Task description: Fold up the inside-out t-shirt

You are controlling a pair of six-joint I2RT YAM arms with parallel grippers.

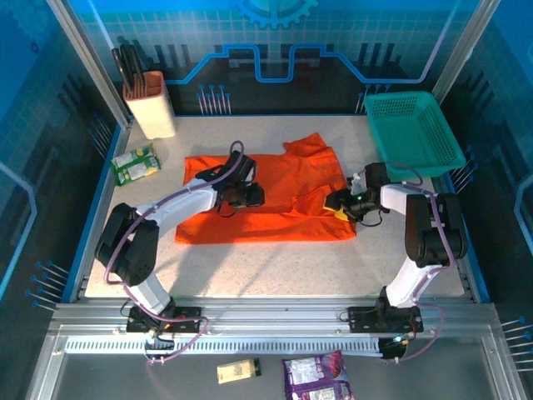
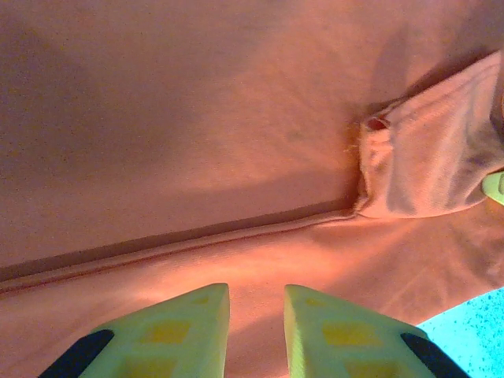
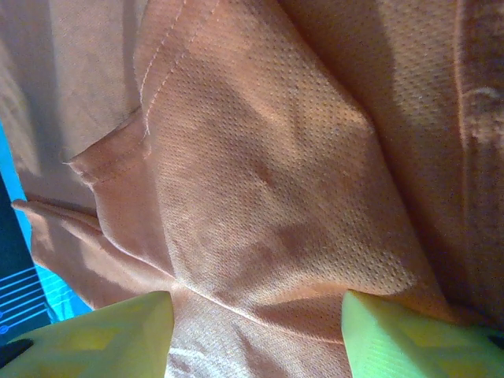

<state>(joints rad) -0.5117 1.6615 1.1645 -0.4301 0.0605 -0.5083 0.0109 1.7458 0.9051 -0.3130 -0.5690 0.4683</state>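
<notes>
right hand (image 3: pixel 256 335) straddles t-shirt (image 3: pixel 260 157) weave; overhead view adds teal basket (image 1: pixel 414 133).

Left arm (image 1: pixel 179 204): rises from its base at the near edge, elbow bent out to the left, forearm reaching forward and to the right.
Left gripper (image 1: pixel 250 197): pointing right, held low.
Left fingers (image 2: pixel 185 331): yellow-green, set close, a narrow gap between them.
Right arm (image 1: pixel 433 227): folded at the elbow on the right, forearm reaching left.
Right gripper (image 1: pixel 340 204): pointing left, facing the left gripper, well apart from it.
Right fingers (image 3: pixel 118 335): yellow-green, spread wide.
</notes>
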